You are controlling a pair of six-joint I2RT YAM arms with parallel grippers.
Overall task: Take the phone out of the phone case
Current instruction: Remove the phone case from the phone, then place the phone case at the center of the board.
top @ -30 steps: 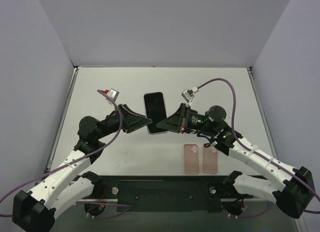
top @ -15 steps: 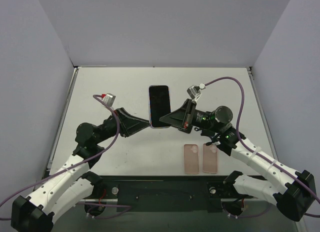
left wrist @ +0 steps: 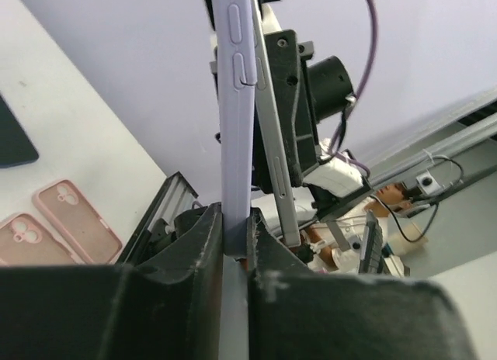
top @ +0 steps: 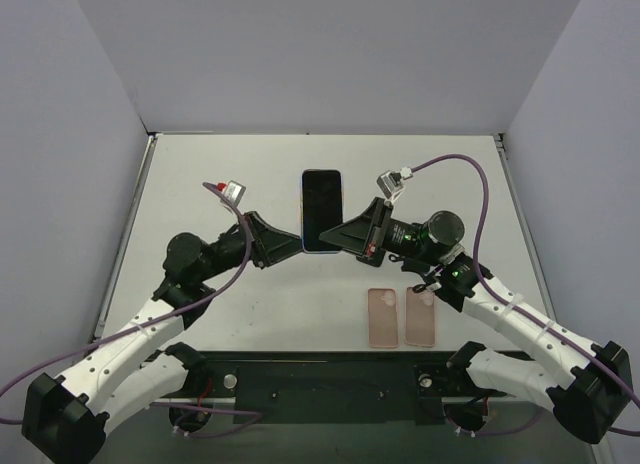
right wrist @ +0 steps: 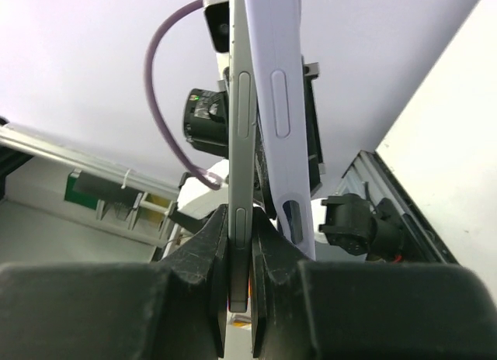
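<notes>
The phone (top: 321, 209), dark screen up, hangs above the table's middle between both grippers. My left gripper (top: 296, 246) is shut on the lavender phone case (left wrist: 235, 127), seen edge-on in the left wrist view between my fingers (left wrist: 208, 244). My right gripper (top: 338, 238) is shut on the grey phone (right wrist: 239, 143). In the right wrist view the case (right wrist: 281, 104) splays away from the phone toward my jaws, and the two stay close near the top. The phone's grey edge (left wrist: 273, 166) also shows beside the case in the left wrist view.
Two empty pink cases (top: 383, 317) (top: 421, 316) lie side by side on the white table (top: 200, 174) near its front edge, right of centre. They also show in the left wrist view (left wrist: 76, 220). A dark flat thing (left wrist: 12, 143) lies at that view's left edge.
The held phone has moved right and toward the back and turned from tilted to straight. Both grippers moved with it; the right one kept its hold, and the left one, half open before, has closed.
</notes>
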